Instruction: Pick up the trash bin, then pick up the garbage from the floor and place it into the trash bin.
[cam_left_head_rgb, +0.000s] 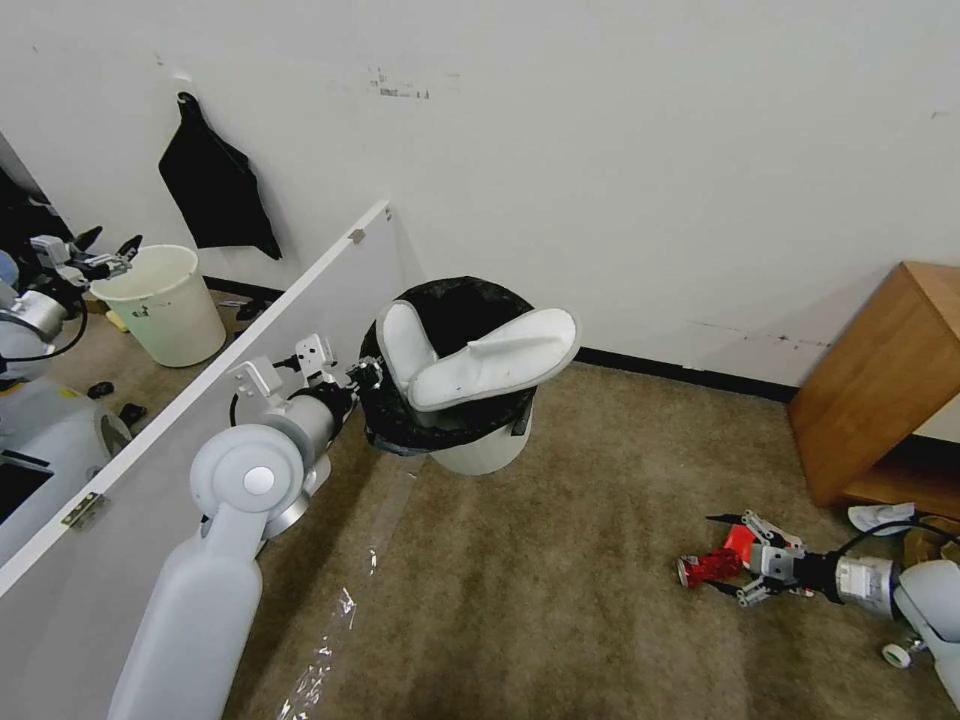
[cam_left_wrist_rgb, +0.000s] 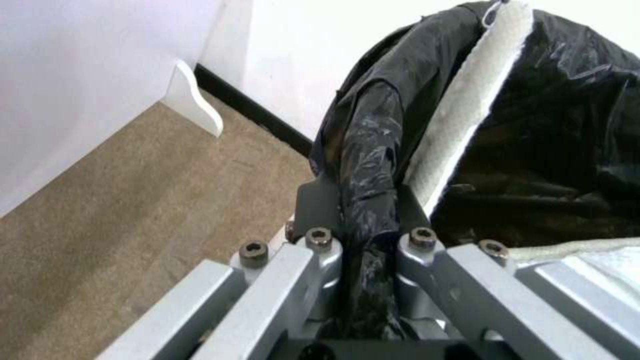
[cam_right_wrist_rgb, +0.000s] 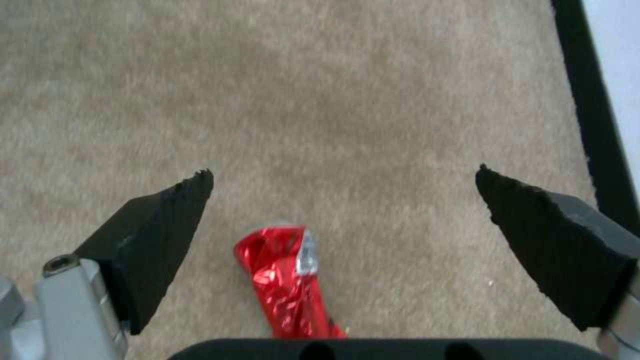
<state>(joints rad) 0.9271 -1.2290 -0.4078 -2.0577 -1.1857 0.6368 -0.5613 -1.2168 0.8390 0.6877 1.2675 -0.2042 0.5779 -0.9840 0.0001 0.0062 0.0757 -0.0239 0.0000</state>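
Observation:
The trash bin (cam_left_head_rgb: 480, 452) is white with a black bag over its rim, and it tilts toward me in the middle of the head view. Two white slippers (cam_left_head_rgb: 490, 362) stick out of it. My left gripper (cam_left_head_rgb: 364, 379) is shut on the bin's left rim; the left wrist view shows the left gripper (cam_left_wrist_rgb: 363, 200) clamping the black liner (cam_left_wrist_rgb: 567, 125), with a slipper (cam_left_wrist_rgb: 467, 110) just beyond. On the beige carpet floor (cam_left_head_rgb: 560, 590) at the lower right lies a crushed red can (cam_left_head_rgb: 708, 567). My right gripper (cam_left_head_rgb: 717, 553) is open, low, with the can (cam_right_wrist_rgb: 287, 280) between its fingers (cam_right_wrist_rgb: 167, 235).
A wooden cabinet (cam_left_head_rgb: 880, 380) stands at the right, with white litter (cam_left_head_rgb: 880, 515) at its foot. A white panel (cam_left_head_rgb: 200, 400) runs along my left arm. Behind it sits a cream bucket (cam_left_head_rgb: 165, 300). A black bag (cam_left_head_rgb: 215, 190) hangs on the wall. Clear plastic film (cam_left_head_rgb: 330, 640) lies on the carpet.

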